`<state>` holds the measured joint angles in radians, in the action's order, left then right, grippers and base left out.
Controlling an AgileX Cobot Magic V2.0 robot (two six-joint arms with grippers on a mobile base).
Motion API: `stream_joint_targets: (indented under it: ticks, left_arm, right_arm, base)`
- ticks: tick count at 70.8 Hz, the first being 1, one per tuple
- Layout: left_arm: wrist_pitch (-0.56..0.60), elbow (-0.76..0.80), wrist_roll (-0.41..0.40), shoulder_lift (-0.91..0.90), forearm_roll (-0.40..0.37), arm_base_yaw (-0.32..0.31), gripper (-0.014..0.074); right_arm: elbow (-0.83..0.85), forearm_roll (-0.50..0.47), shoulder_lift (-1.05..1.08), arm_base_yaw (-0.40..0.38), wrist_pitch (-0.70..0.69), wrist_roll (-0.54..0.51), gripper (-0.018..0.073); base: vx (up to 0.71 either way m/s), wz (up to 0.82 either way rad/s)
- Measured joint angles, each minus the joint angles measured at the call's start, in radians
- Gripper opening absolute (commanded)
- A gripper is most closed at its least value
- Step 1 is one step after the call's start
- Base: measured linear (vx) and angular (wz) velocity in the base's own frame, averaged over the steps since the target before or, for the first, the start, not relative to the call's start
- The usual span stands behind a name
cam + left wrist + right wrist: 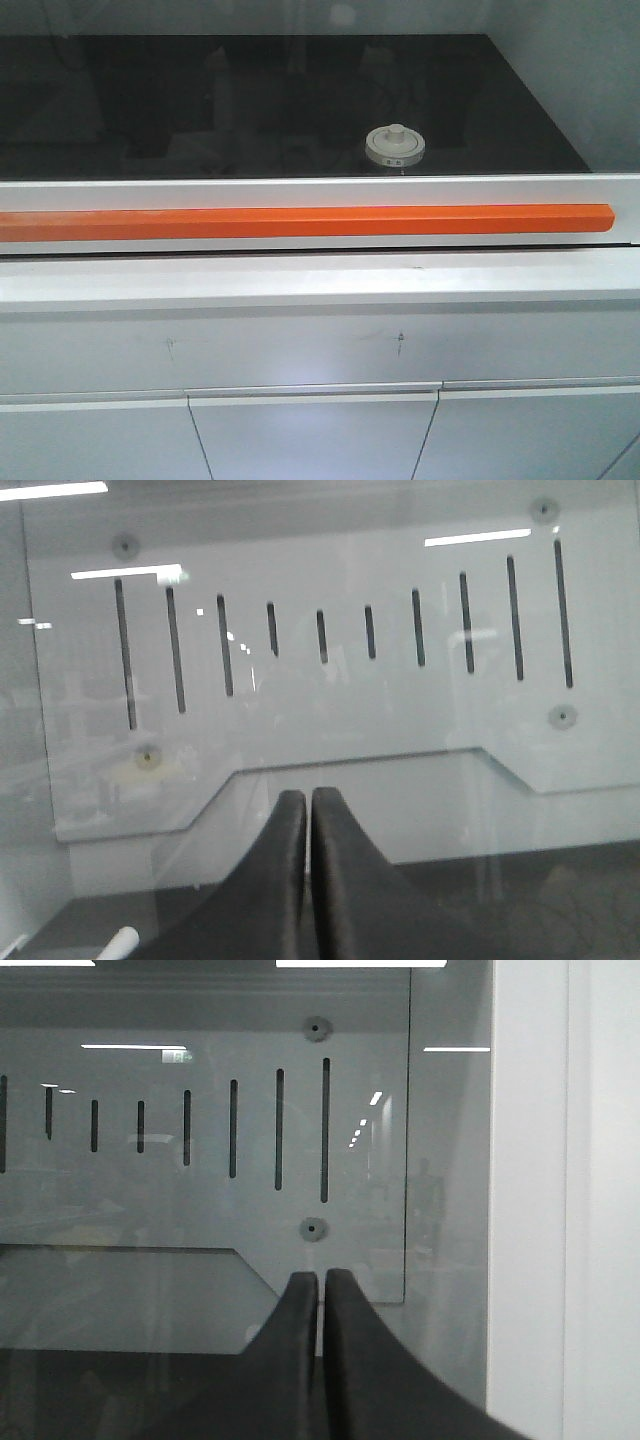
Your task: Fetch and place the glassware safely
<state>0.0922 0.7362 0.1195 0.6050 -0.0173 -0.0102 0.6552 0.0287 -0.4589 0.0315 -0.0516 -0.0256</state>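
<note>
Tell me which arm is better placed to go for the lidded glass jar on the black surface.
Probably the right: in the front view the jar sits right of centre. The left gripper and right gripper are both shut, and neither wrist view shows the jar, so the edge is slight.

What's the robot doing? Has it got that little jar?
No, nothing is being held right now. The jar sits by itself on the dark surface, just behind the orange bar, with its lid on. No arm shows near it in the front view. The left gripper and the right gripper are both shut and empty, each pointing at a grey panel with slots. The fetching has not begun.
</note>
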Motion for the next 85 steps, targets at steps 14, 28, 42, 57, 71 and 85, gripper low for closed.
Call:
stream_joint_targets:
  ticks: [14, 28, 42, 57, 71, 85]
  left_arm:
    - [0.006, 0.000, 0.000, 0.045, 0.000, 0.000, -0.0007]
    - [-0.033, 0.000, 0.000, 0.044, 0.000, 0.000, -0.0007]
    - [-0.085, -0.008, 0.000, 0.044, 0.000, 0.000, -0.0007]
    - [0.004, -0.142, -0.001, 0.044, -0.002, 0.000, -0.0007]
    - [0.173, -0.345, -0.001, 0.044, -0.003, 0.000, -0.0007]
    - [0.321, -0.517, -0.001, 0.049, -0.004, 0.000, -0.0007]
  right_arm:
    - [0.000, 0.000, -0.058, 0.000, -0.006, 0.000, -0.0003]
    - [0.000, 0.000, -0.063, 0.000, 0.026, 0.032, -0.0003]
    - [-0.030, 0.011, -0.086, 0.000, 0.060, 0.032, -0.0003]
    - [-0.216, 0.024, -0.099, 0.000, -0.110, 0.026, -0.0003]
    - [-0.380, 0.027, -0.146, 0.000, -0.231, -0.007, -0.0003]
    - [-0.464, 0.027, -0.267, 0.000, -0.365, -0.031, -0.0003]
  base:
    - [0.00, 0.00]
    - [0.00, 0.00]
    - [0.00, 0.00]
    - [0.00, 0.00]
    - [0.00, 0.00]
    - [0.00, 0.00]
